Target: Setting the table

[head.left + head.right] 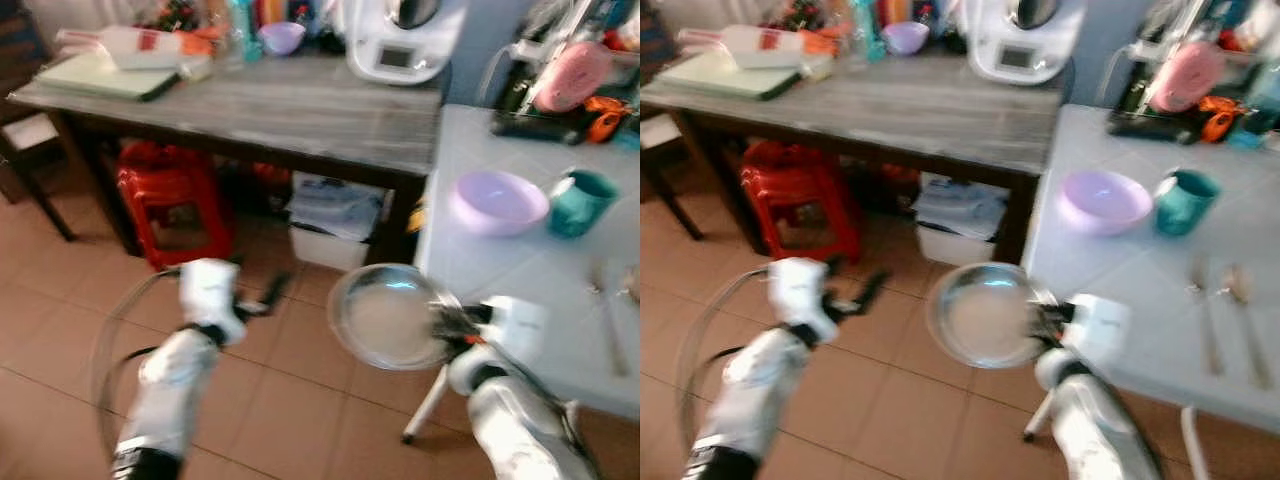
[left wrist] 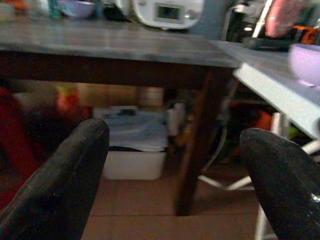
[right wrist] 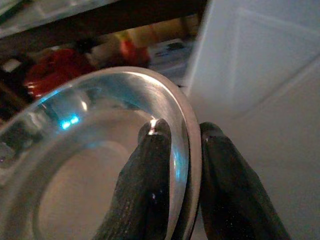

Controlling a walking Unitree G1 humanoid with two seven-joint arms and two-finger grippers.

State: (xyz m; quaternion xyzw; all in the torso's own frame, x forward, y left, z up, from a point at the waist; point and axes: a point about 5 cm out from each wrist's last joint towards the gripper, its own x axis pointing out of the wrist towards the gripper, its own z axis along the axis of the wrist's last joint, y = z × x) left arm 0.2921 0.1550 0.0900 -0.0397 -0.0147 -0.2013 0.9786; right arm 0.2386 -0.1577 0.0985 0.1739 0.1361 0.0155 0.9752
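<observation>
Right gripper (image 3: 181, 150) pinches the metal plate's (image 1: 385, 315) rim (fingers either side).

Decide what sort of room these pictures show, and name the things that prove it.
Probably a home kitchen or dining area: a white table with a bowl and mug, a kitchen appliance on a wooden table, and tiled floor.

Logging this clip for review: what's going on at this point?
The right gripper is clamped on the rim of a shiny metal plate, holding it over the floor beside the white table. That table carries a lilac bowl, a teal mug and cutlery. The left gripper is open, holding nothing, pointing toward the wooden table.
</observation>
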